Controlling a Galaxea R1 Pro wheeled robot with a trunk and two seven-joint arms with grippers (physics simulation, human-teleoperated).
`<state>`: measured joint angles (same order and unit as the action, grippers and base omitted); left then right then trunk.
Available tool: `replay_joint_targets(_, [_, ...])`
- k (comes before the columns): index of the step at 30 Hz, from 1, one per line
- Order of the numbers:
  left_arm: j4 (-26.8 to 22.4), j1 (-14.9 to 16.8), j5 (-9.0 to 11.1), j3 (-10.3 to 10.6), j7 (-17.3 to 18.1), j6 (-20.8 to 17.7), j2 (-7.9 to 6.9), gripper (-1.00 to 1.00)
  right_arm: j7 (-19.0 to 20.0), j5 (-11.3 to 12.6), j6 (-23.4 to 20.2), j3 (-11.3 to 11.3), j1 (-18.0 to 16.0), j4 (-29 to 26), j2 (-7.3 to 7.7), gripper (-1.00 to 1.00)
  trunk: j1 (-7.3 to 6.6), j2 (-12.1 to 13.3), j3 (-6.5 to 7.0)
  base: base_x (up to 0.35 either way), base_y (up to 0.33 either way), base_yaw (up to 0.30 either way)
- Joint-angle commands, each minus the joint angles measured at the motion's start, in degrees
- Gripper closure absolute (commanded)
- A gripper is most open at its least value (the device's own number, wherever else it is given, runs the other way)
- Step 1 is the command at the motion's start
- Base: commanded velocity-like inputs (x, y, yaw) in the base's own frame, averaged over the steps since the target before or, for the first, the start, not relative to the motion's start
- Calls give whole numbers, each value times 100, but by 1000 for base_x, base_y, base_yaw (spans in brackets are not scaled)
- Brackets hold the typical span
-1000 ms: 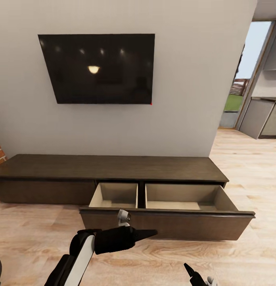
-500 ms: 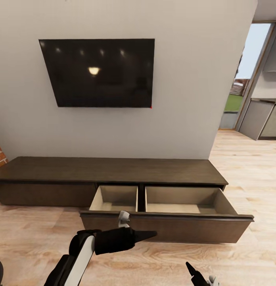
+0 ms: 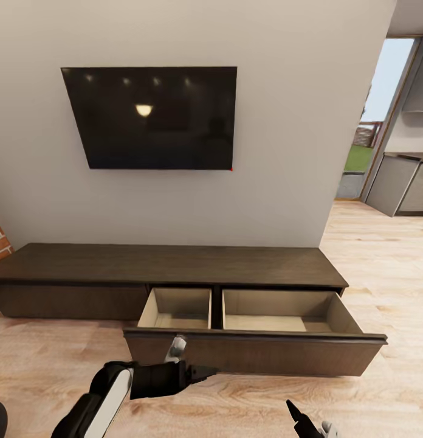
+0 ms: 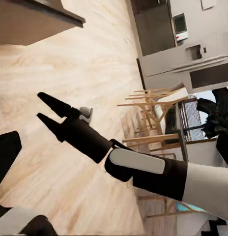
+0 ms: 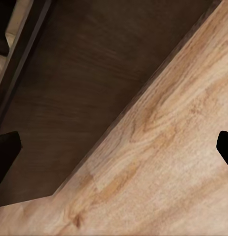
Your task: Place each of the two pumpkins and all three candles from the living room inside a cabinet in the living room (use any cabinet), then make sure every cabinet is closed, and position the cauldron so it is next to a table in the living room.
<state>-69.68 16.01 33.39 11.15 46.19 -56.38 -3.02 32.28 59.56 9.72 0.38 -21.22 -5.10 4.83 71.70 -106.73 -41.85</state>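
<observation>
Against the pale wall (image 3: 284, 152), under a dark television (image 3: 154, 118), the long low cabinet (image 3: 169, 264) runs across the head view, and its wide drawer (image 3: 254, 350) stands pulled out over the wooden floor (image 3: 369, 255), most likely so that the pumpkins and candles can be dropped in from above. Both drawer compartments look bare inside, though the raised front hides their near floor, so a small candle lying there could not be ruled out. To the right a doorway (image 3: 372, 146) gives onto a lawn, with grey kitchen units (image 3: 406, 182) beside it, cut off by the picture's edge. Just before the drawer front hangs the left gripper (image 3: 205, 371), its fingers spread wide open and holding nothing, as I judge it, though the head view shows them from the side only. The right gripper (image 4: 47, 110) shows in the left wrist view with two dark fingers a little apart and nothing between them; in its own wrist view the fingertips (image 5: 6, 152) sit at opposite edges, confirming the spread, over the drawer front and floor. A wooden-legged table with chairs (image 4: 153, 115) stands behind it, hard to make out.
</observation>
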Motion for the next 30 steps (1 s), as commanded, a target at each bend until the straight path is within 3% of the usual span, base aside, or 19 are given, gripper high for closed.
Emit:
replay_joint_targets(1, [183, 5, 14, 0, -21, -16, -87, -100, 23, 12, 18, 5, -4, 9, 0, -100, -23, 39, 13, 0, 0, 0])
replay_joint_targets(4, [518, 6, -2, -7, -250, 1, -253, -100, 23, 12, 20, 5, -5, 9, 0, -100, -89, 159, 67, 0, 0, 0])
replay_joint_targets(9, [720, 2, 17, -16, -950, 5, -525, -100, 23, 9, 28, 13, -4, 9, 0, -100, -199, 360, 157, 0, 0, 0])
replay_joint_targets(13, [947, -1, 14, -24, -1336, 13, -641, -100, 13, -103, 49, 14, -4, 14, 0, -100, -287, 520, 229, 0, 0, 0])
replay_joint_targets(23, [1161, -21, 7, -130, -2544, 38, -678, -100, -183, -282, 587, 14, -4, 123, -8, -100, -507, 921, 408, 0, 0, 0])
replay_joint_targets(30, [1659, -27, -9, -299, -2930, 270, -681, -100, -199, -292, 625, 19, -5, 133, -8, -100, -660, 1202, 534, 0, 0, 0])
